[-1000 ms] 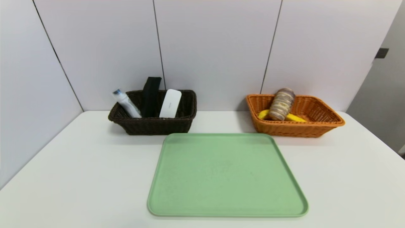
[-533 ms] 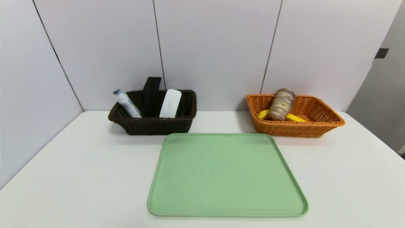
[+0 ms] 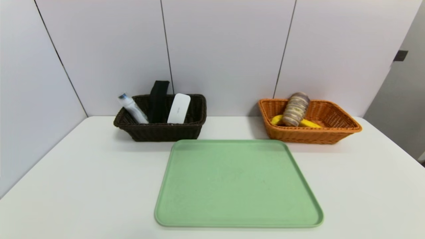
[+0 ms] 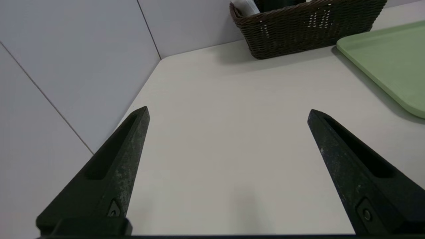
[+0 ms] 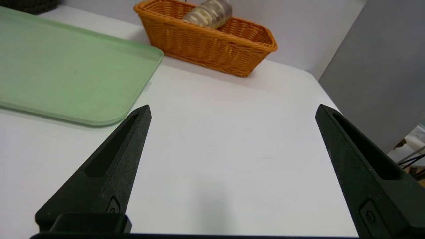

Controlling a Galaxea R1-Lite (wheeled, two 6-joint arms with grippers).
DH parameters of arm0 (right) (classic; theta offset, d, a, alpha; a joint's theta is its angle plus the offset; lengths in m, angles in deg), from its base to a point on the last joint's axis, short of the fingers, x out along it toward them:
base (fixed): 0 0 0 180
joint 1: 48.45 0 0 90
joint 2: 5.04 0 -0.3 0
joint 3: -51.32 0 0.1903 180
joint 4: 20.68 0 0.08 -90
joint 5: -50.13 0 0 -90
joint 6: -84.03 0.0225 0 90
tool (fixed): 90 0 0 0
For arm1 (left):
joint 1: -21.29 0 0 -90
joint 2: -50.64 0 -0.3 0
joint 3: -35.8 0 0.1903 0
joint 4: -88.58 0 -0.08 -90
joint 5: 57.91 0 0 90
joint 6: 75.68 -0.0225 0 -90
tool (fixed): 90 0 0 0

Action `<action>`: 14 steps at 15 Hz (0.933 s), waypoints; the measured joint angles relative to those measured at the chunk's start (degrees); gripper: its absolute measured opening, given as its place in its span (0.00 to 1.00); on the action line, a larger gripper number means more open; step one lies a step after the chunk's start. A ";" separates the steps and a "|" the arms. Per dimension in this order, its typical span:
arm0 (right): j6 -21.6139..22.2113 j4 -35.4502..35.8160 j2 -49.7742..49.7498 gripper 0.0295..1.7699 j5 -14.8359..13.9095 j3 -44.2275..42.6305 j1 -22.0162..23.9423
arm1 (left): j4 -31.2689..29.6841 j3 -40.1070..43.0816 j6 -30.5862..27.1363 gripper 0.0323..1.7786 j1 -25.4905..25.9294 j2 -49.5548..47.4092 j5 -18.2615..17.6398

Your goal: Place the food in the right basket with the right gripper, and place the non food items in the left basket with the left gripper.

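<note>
Green tray (image 3: 237, 186) lies bare between baskets; left hand (image 4: 227, 111) and right hand (image 5: 232, 109) gape.

head view: from above, facing forward and down over the bench (image 3: 83, 172) toward the wall, taking in the green tray (image 3: 237, 182), the left basket (image 3: 162, 131) and the right basket (image 3: 308, 134). left wrist view: low and near the bench, between the left hand (image 4: 227, 113) fingers, sharing left basket and tray corner. right wrist view: likewise low, through the right hand (image 5: 232, 109), sharing right basket and tray.
</note>
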 joint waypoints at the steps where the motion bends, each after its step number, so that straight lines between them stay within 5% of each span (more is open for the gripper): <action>1: -0.11 -1.16 0.00 0.97 -0.02 0.00 0.00 | 0.39 0.00 0.05 0.95 0.00 0.00 -0.06; 14: 0.41 -2.57 0.00 0.97 1.33 0.00 -0.05 | 7.84 -0.02 5.84 0.95 0.00 0.00 -4.25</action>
